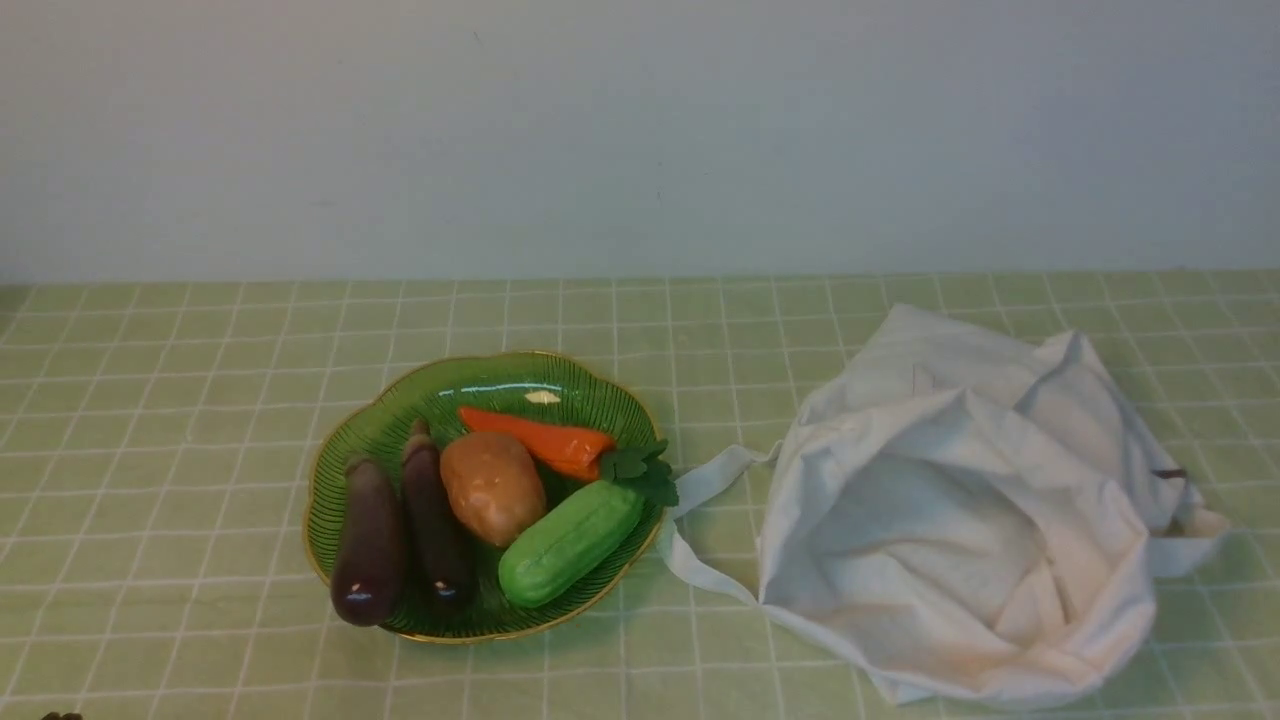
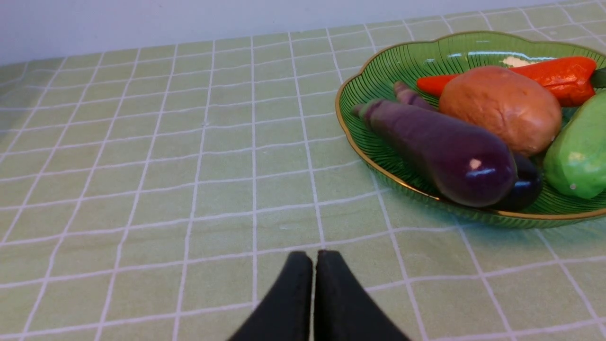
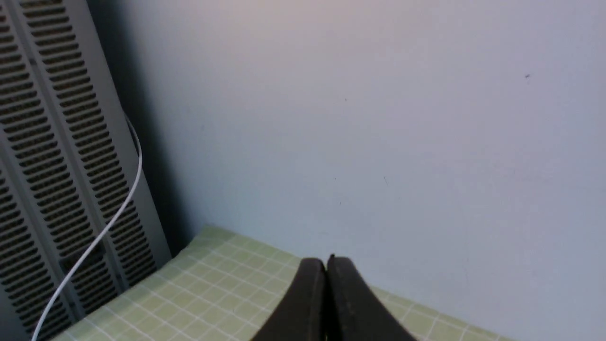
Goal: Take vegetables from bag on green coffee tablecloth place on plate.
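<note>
The thick, glossy purple eggplant (image 1: 368,545) (image 2: 440,151) lies at the left side of the green ribbed plate (image 1: 400,405) (image 2: 378,80). Its rounded end overhangs the near rim. The white bag (image 1: 960,500) sits crumpled on the pale green checked tablecloth (image 1: 180,400), to the right of the plate, with a strap reaching toward it. Neither arm shows in the front view. My left gripper (image 2: 314,258) is shut and empty, low over the cloth a short way from the plate. The right gripper (image 3: 326,263) is also shut and empty, pointing at the wall over a table corner.
Sharing the plate are a slimmer dark eggplant (image 1: 435,520), a potato (image 1: 492,487), a carrot (image 1: 540,440) and a green cucumber (image 1: 570,543). A plain wall backs the table. A louvred grey panel (image 3: 52,156) with a white cable (image 3: 118,208) stands beside the corner.
</note>
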Controlling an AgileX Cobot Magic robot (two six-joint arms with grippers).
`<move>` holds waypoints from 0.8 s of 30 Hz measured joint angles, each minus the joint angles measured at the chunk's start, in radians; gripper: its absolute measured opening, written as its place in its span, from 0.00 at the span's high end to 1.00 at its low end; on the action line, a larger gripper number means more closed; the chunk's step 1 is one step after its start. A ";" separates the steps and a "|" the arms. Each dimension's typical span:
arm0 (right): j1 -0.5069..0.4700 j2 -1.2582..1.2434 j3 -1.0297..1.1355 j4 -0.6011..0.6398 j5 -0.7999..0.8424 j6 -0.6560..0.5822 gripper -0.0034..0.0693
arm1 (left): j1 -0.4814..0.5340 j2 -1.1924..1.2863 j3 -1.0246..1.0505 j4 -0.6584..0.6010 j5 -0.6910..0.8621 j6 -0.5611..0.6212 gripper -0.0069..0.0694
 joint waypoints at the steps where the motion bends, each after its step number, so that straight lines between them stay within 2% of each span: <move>1: 0.000 -0.004 0.000 0.000 0.001 0.000 0.97 | 0.000 0.000 0.000 0.000 0.000 0.000 0.92; 8: 0.000 -0.037 0.000 -0.009 0.003 -0.018 0.97 | 0.000 0.000 0.000 0.000 0.000 0.000 0.92; 12: 0.000 -0.037 0.000 0.030 -0.006 -0.042 0.97 | 0.000 0.000 0.000 0.000 0.000 0.000 0.92; 18: 0.000 -0.036 0.018 0.245 -0.077 -0.305 0.97 | 0.000 0.000 0.000 0.000 0.000 0.000 0.92; 20: 0.000 -0.036 0.020 0.298 -0.079 -0.357 0.97 | 0.000 0.000 0.000 0.000 0.000 0.000 0.92; 24: -0.005 -0.039 0.028 0.327 -0.084 -0.384 0.97 | 0.000 0.000 0.000 0.000 0.000 0.000 0.92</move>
